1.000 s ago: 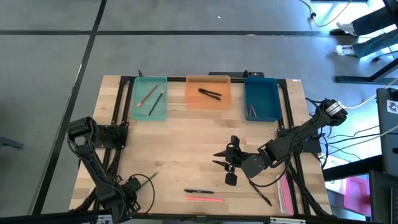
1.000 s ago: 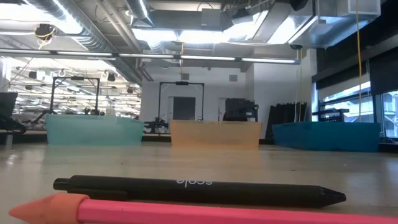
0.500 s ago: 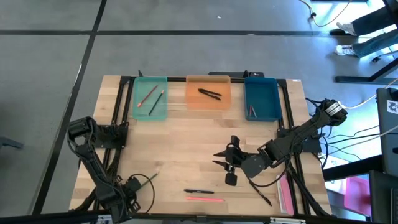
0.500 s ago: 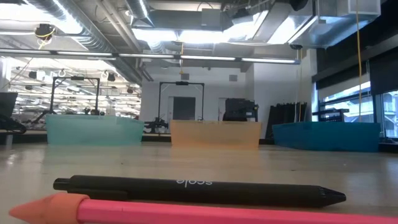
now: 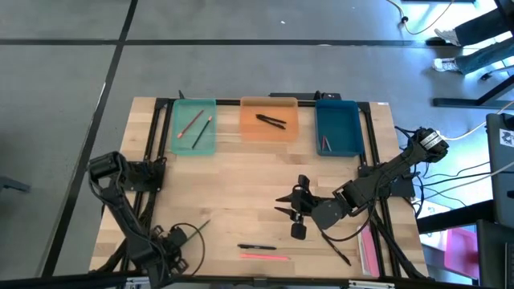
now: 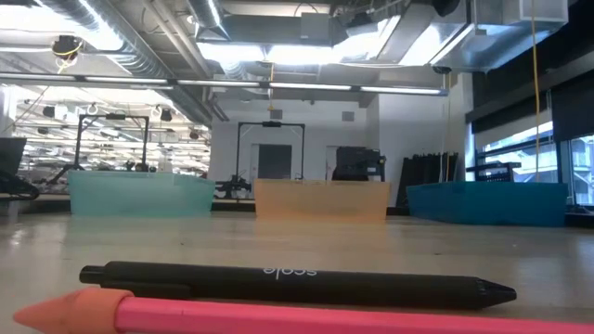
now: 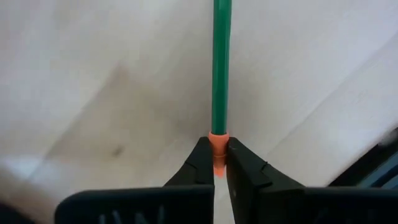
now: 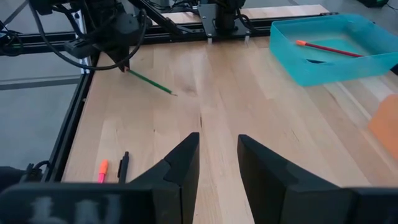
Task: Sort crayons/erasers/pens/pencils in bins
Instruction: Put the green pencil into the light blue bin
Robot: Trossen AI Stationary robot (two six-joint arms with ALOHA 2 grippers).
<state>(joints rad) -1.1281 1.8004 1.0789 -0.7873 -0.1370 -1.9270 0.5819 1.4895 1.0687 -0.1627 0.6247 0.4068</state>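
Observation:
My left gripper stands near the table's front left corner, pointing down, shut on a green pencil with an orange eraser end. My right gripper hangs open over the table's middle, nothing between its fingers. A black pen and a pink pencil lie flat by the near edge. At the far edge stand the teal bin with pencils, the orange bin with black pens, and the blue bin with a red stick. My left gripper pinches the green pencil's orange eraser end between its two fingers, only at their free ends. The fingers come from above. The pencil runs away from the fingers toward the table's right and far side, slanting down, its point at the table top.
A wide pink strip and a dark stick lie at the near right, beside my right arm. Bare wood stretches between the grippers and the bins. Black frame rails run along the table's left, right and far edges.
My left gripper has edged a little toward the table's right, and the green pencil has shifted with it. Pen, pink pencil and right arm have kept still.

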